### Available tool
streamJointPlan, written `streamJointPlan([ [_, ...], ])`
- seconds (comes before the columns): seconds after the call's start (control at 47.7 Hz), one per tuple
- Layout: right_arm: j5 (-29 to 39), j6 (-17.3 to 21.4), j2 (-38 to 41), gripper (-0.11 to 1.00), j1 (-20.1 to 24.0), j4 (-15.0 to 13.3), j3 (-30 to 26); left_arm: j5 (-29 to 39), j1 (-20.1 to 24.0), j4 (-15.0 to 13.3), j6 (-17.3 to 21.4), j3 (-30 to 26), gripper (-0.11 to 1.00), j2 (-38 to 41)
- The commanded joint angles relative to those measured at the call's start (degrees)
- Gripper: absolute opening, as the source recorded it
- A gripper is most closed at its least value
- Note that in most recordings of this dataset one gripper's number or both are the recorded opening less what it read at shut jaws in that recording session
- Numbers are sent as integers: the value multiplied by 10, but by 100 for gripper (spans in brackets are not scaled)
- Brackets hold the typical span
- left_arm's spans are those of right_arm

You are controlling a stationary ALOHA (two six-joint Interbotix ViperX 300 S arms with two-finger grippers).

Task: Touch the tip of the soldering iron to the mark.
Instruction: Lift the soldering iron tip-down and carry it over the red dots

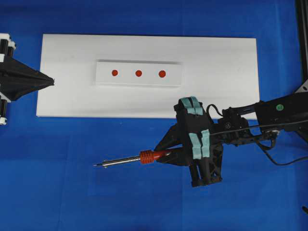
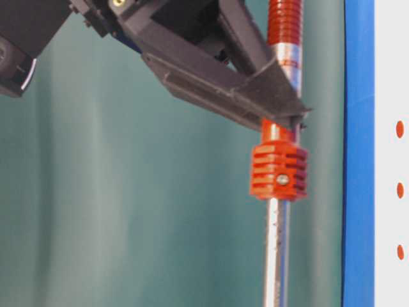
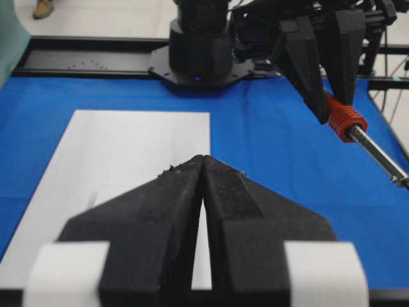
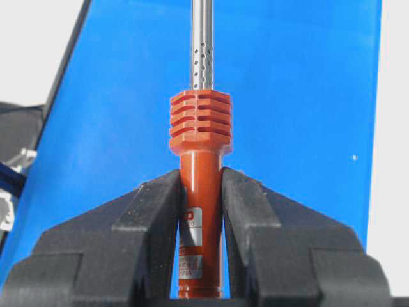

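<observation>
My right gripper (image 1: 166,154) (image 4: 200,176) is shut on the orange-red handle of the soldering iron (image 1: 147,157) (image 4: 199,121), just behind its ribbed collar (image 2: 278,171). The iron is held above the blue cloth, and its silver shaft points left to the tip (image 1: 96,165). Three red marks (image 1: 114,72) (image 1: 138,73) (image 1: 162,73) sit in a row on a small white plate (image 1: 103,77), well beyond the tip and apart from it. My left gripper (image 1: 52,81) (image 3: 203,158) is shut and empty at the left edge of the white board. The left wrist view shows the iron (image 3: 348,120) at upper right.
A large white board (image 1: 231,72) carries the small plate and lies on the blue cloth (image 1: 72,192). A black frame rail (image 1: 302,38) runs along the right edge. The right arm's body (image 1: 279,113) reaches in from the right. A teal backdrop (image 2: 96,192) fills the table-level view.
</observation>
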Motion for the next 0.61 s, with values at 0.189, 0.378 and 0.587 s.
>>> streamJointPlan([
  [0.189,17,-1,-15,6,-24,-15,-15,-5,-2,1,0,-5,0,2],
  [0.378,53,-4,-18,6,-79,-57,-15,-4,-2,1,0,-5,0,2],
  [0.587,75,-8,-19,6,-143,-109,-18,-4,-2,1,0,-4,0,2],
])
